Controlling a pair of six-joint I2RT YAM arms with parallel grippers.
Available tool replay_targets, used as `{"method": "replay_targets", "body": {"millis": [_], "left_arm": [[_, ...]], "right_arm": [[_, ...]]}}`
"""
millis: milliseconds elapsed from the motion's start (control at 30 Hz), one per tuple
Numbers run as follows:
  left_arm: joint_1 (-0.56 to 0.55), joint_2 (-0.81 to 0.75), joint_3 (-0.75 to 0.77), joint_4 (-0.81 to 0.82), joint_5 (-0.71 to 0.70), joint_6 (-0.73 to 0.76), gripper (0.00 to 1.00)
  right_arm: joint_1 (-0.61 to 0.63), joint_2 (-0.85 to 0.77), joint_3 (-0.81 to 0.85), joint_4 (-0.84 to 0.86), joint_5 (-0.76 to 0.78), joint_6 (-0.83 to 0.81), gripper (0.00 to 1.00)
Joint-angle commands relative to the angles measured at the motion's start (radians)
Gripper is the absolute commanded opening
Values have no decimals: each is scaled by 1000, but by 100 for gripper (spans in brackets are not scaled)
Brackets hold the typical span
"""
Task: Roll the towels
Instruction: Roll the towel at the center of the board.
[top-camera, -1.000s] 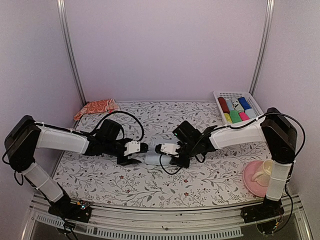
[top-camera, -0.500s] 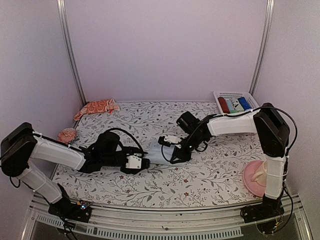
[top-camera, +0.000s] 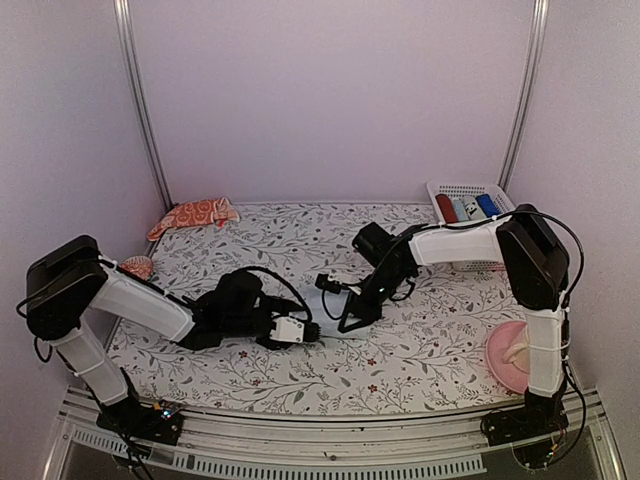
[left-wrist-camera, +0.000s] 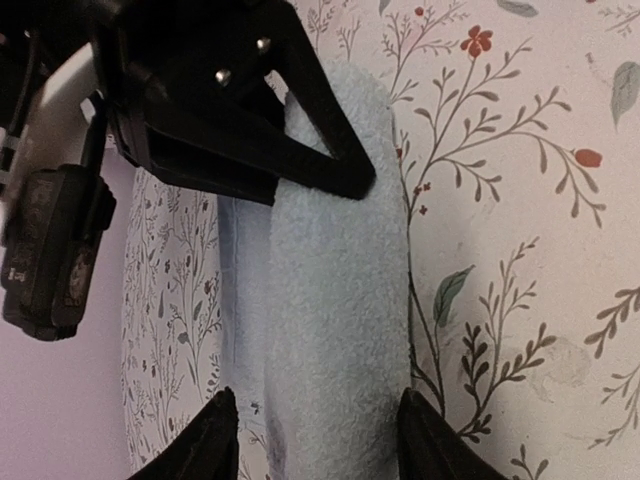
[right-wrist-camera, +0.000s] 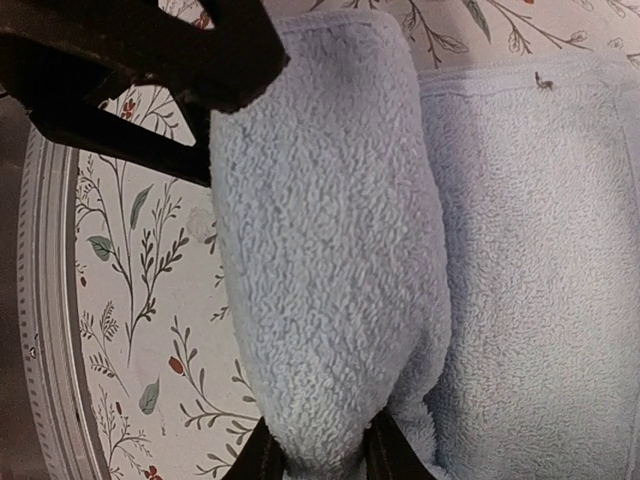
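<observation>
Rolling in progress: the right fingers (right-wrist-camera: 262, 462) clench one end of the light blue towel (right-wrist-camera: 330, 250), pinching the fat roll narrow between them. The left fingers (left-wrist-camera: 218, 445) stand spread astride the roll's other end, one tip at each flank, with a strip of flat cloth showing just inside one tip. From each wrist view the roll runs straight ahead to the opposite arm's black fingers, which cross its far end.

On one side of the roll the towel's unrolled part lies flat on the floral worktop (left-wrist-camera: 520, 250), its hemmed edge parallel with the roll. On the other side, bare printed surface reaches to the metal front rim (right-wrist-camera: 40, 300).

From above, both sets of fingers meet low over the middle of the worktop, with open surface all round. Well away from the left fingers, the orange-red towel (top-camera: 195, 213) lies crumpled at the far-left corner. Well beyond the right fingers, a white basket (top-camera: 465, 187) of coloured rolls sits at the far-right corner, and a pink plate (top-camera: 500, 365) with a cup sits near the front edge.
</observation>
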Motion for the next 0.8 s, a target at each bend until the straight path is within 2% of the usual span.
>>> {"method": "replay_targets", "body": {"millis": [0, 100, 200, 300, 400, 767], "left_arm": [[-12, 16, 50, -19, -23, -30, 54], [-11, 23, 71, -79, -11, -40, 45], [-10, 23, 97, -169, 13, -45, 29], [-3, 29, 151, -331, 60, -63, 13], [15, 50, 214, -465, 109, -100, 1], [152, 147, 449, -799, 328, -227, 0]], "right_arm": [[6, 47, 8, -76, -52, -17, 24], [6, 52, 10, -80, -57, -20, 24], [6, 53, 11, -82, -45, -18, 24], [4, 50, 14, -82, -25, -15, 26], [1, 44, 22, -82, -4, -10, 29], [-3, -78, -48, -7, 104, -21, 51]]}}
